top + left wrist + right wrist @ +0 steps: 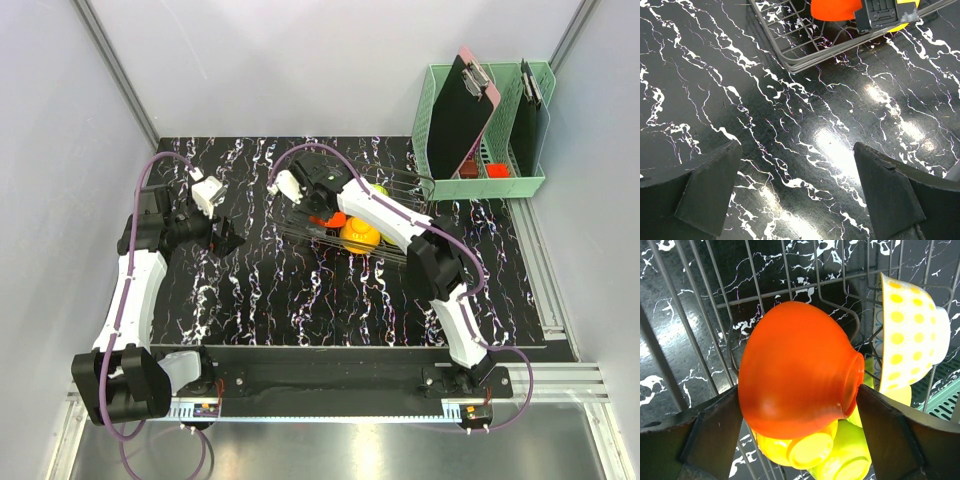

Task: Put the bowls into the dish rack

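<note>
Placement step. Right end effector (pixel 797 392) straddles red-orange bowl (pixel 795 365) inside dish rack (pixel 792 66); bowl released. Left end effector (pixel 796 150) wide, empty. Next: retreat without snagging.

Mint-green basket (pixel 482 187) with clipboards (pixel 458 115)

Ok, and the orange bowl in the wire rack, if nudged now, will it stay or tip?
It would probably rock or roll: the orange bowl lies on its rounded side beside the yellow and green bowls, not flat on the dish rack. Its glossy surface looks slippery to grip. It seems stiff, likely light plastic.
</note>
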